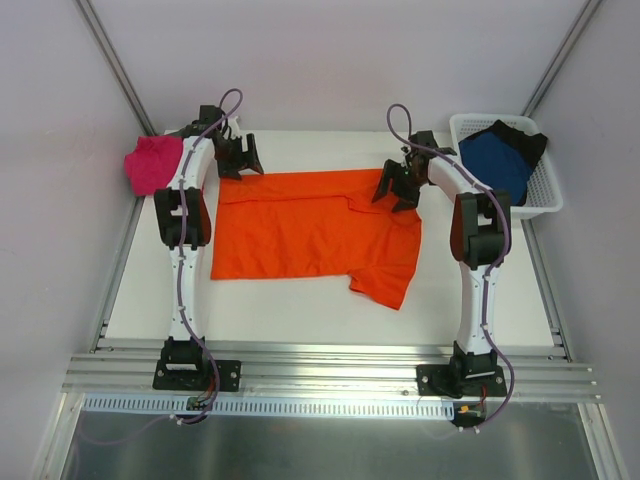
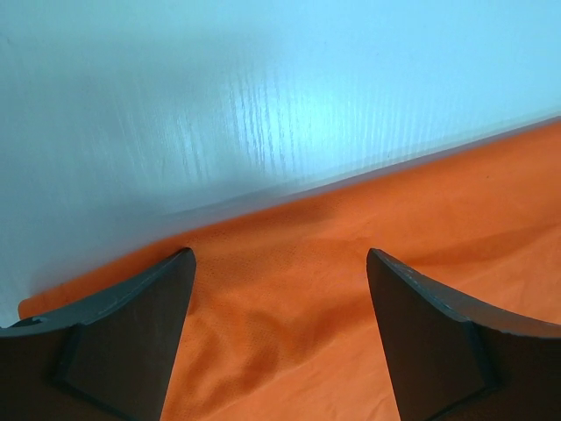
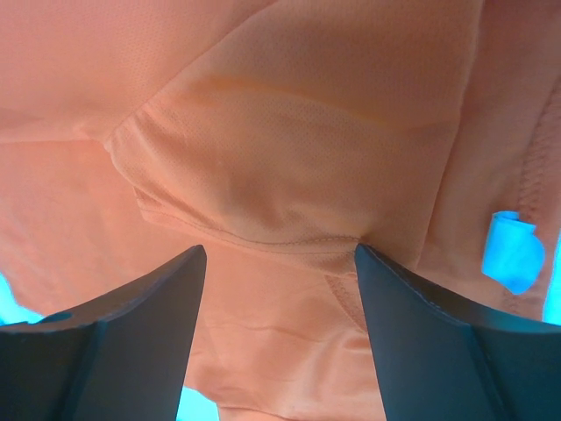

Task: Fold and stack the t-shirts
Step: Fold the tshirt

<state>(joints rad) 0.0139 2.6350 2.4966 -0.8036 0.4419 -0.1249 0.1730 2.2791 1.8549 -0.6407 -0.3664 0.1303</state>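
A bright orange t-shirt [image 1: 300, 225] lies spread flat in the middle of the white table, one sleeve folded toward the front right. My left gripper [image 1: 240, 160] hovers open over its far left corner; the left wrist view shows the orange cloth [image 2: 289, 298] between the spread fingers [image 2: 131, 324], with nothing pinched. Over the shirt's far right edge my right gripper [image 1: 398, 188] stands open, a sleeve seam of the orange shirt [image 3: 280, 175] lying under its fingers [image 3: 421, 333]. A magenta-pink t-shirt [image 1: 152, 165] sits bunched at the far left. A dark blue t-shirt [image 1: 497, 160] and a black one [image 1: 525, 135] lie in the basket.
A white mesh basket [image 1: 545, 200] stands at the far right corner of the table. Grey walls and metal frame rails close in the table on the left, right and back. The arms' bases sit on the rail at the near edge.
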